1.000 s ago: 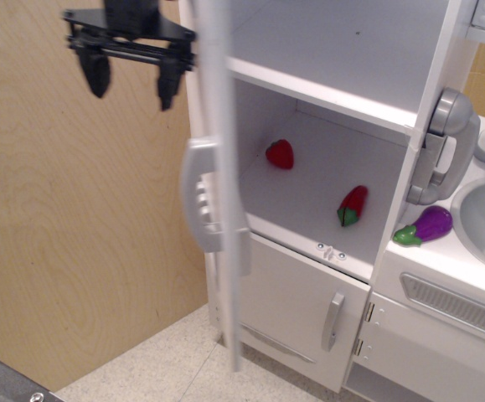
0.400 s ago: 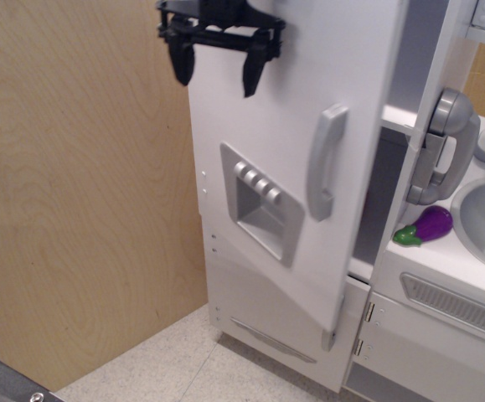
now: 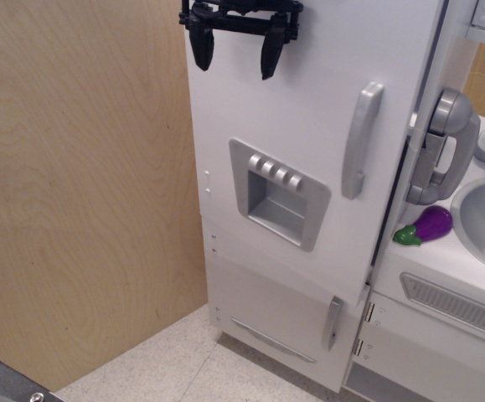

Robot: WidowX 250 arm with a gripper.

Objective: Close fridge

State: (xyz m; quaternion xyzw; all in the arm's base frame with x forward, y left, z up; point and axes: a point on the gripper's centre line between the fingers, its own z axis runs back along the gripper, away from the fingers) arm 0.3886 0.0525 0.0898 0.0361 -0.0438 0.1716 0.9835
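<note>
- The fridge [image 3: 309,134] fills the middle of the view, directly behind and below the claw [image 3: 238,52]; its big door is swung nearly flat to the cabinet, but a thin dark gap shows along the handle-side edge, well to the right of the claw, so I judge it not fully seated.
- The plywood wall [image 3: 83,193] stands off to the left of the claw; a sideways drift that way could knock the arm into it, though the risk looks small.
- The sink counter [image 3: 468,268] lies far down and to the right of the claw; it plays no part unless the door rebounds.
- The dispenser panel [image 3: 280,193] sits below the claw, slightly to its right; a push sliding downward could catch a finger on its recessed lip.
- The grey door handle [image 3: 361,138] is below and right of the claw; pressing near the hinge side instead of near this handle may leave the gap open.
- The claw hangs at the top of the door with its two fingers [image 3: 202,48] spread apart and gripping nothing; whether they touch the door face I cannot tell. If they lose contact too soon, the door may swing back out.
- The toy eggplant [image 3: 426,224] rests far down-right of the claw, close to the door's closing edge but apparently outside its path.
</note>
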